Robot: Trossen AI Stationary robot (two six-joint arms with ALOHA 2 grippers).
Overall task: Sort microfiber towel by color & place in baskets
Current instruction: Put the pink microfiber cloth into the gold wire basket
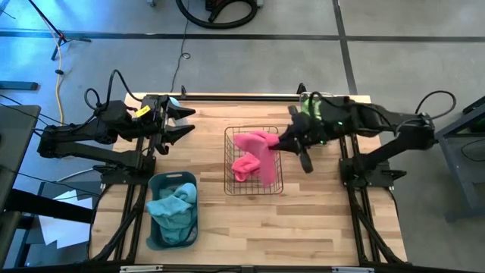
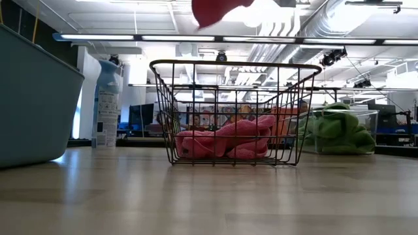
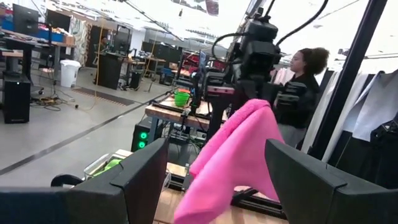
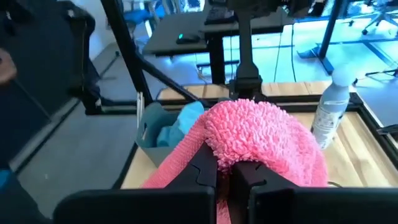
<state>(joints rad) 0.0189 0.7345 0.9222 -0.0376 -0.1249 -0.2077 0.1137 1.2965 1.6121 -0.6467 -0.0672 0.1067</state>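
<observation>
Your right claw [image 1: 282, 141], clenched on a fluffy pink microfiber towel [image 1: 267, 155], holds it over the copper-brown wire mesh basket [image 1: 229, 184] of matching pink towels, ready for dropping, while your left claw [image 1: 184, 123] waits released near the counter's [image 1: 303, 227] far edge.

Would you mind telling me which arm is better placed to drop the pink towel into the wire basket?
The right: its end effector is shut on the pink towel over the wire basket. The left end effector waits open, off to the side.
</observation>
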